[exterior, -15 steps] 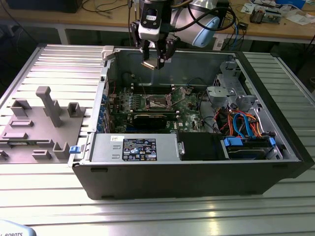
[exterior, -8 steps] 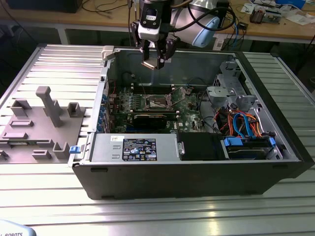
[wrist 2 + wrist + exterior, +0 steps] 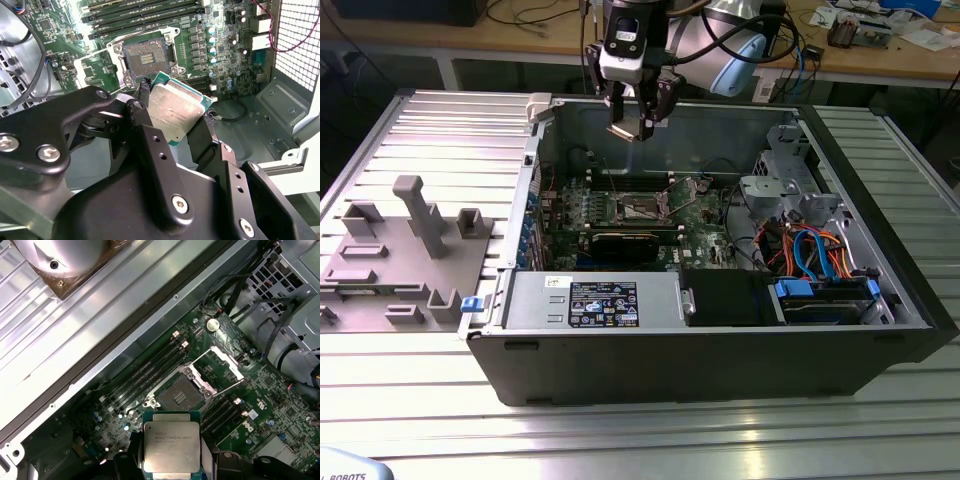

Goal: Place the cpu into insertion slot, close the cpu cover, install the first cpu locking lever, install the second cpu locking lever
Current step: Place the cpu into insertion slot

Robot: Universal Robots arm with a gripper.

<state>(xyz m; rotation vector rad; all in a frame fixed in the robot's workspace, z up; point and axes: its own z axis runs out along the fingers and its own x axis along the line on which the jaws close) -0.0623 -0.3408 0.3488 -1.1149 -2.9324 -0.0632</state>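
My gripper (image 3: 640, 124) hangs above the open computer case, over its back wall, shut on the cpu (image 3: 643, 129). In both wrist views the cpu (image 3: 175, 109) (image 3: 171, 442) is a pale silver square on a green base, pinched by its edges between the black fingers (image 3: 142, 107). Below it on the green motherboard lies the bare insertion slot (image 3: 179, 394) (image 3: 146, 57) (image 3: 642, 207). The cpu cover (image 3: 219, 364), a silvery frame, stands swung open beside the slot. A thin locking lever (image 3: 226, 389) sticks out raised next to it.
Rows of memory slots (image 3: 150, 371) flank the socket. A grey drive cage (image 3: 782, 170) and bundled cables (image 3: 815, 250) fill the case at the exterior view's right. The power supply (image 3: 595, 303) lies along the near wall. A grey fixture plate (image 3: 400, 250) sits outside, at the left.
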